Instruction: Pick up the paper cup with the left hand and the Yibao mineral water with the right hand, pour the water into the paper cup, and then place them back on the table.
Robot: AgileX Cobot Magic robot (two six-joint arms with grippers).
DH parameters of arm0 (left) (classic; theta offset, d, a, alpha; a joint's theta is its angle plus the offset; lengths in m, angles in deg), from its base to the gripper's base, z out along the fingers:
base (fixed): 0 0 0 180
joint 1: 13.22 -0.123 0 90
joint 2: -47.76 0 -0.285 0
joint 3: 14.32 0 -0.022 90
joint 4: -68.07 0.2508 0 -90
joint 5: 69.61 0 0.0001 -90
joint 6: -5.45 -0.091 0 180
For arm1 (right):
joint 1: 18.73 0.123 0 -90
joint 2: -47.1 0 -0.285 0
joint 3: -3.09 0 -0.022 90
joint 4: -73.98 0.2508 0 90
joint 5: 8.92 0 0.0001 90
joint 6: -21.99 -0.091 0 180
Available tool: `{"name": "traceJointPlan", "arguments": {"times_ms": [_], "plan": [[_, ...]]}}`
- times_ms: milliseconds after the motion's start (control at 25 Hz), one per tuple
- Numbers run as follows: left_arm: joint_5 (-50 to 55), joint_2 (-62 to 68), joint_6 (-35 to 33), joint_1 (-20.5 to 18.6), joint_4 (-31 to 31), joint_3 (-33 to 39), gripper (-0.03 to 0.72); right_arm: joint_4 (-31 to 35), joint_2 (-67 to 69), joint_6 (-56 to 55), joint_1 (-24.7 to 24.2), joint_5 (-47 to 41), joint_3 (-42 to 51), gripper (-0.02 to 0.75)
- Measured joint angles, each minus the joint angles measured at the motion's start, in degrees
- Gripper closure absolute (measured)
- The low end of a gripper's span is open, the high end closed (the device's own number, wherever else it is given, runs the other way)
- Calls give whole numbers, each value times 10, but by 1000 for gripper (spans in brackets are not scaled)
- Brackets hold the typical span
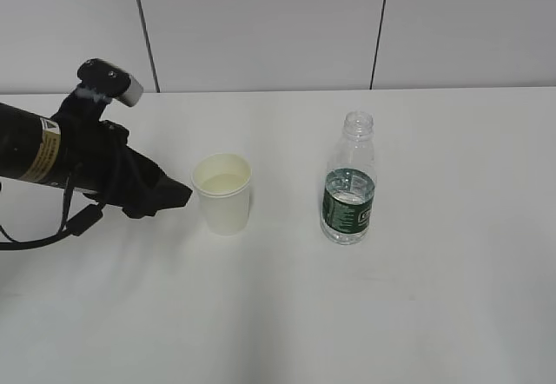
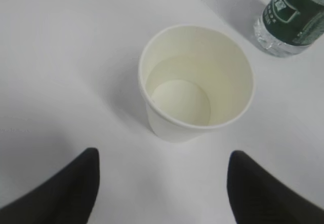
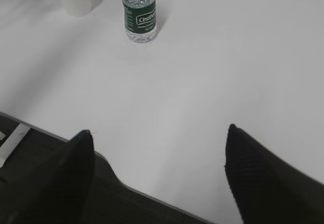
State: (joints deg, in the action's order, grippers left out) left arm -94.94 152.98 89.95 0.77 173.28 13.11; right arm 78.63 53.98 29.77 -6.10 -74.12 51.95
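Note:
The cream-white paper cup (image 1: 223, 193) stands upright on the white table (image 1: 417, 314); it also shows in the left wrist view (image 2: 195, 84) with some clear water in its bottom. My left gripper (image 1: 178, 195) is open just left of the cup and not touching it; its midpoint in the left wrist view (image 2: 162, 155) lies short of the cup. The uncapped Yibao bottle (image 1: 350, 180) with a dark green label stands right of the cup, partly filled, and shows in the right wrist view (image 3: 139, 12). My right gripper (image 3: 159, 133) is open and empty over the table's near edge, out of the exterior view.
The table's front edge (image 3: 131, 187) runs under my right gripper, with dark floor below. A grey panelled wall (image 1: 261, 28) stands behind the table. The bottle's base (image 2: 288, 24) shows at the upper right of the left wrist view.

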Motion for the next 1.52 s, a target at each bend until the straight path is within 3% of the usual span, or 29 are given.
{"name": "traceJointPlan", "arguments": {"times_ms": [480, 1160, 1400, 1520], "plan": [[3, 0, 0, 0, 0, 0, 167, -4, 0, 0, -145, 0, 0, 145], [5, 0, 1, 0, -1, 0, 167, -4, 0, 0, -148, 0, 0, 145], [-19, 0, 31, 0, -1, 0, 167, -4, 0, 0, -148, 0, 0, 145], [-41, 0, 34, -4, -27, 0, 167, -4, 0, 0, -148, 0, 0, 145]]}}
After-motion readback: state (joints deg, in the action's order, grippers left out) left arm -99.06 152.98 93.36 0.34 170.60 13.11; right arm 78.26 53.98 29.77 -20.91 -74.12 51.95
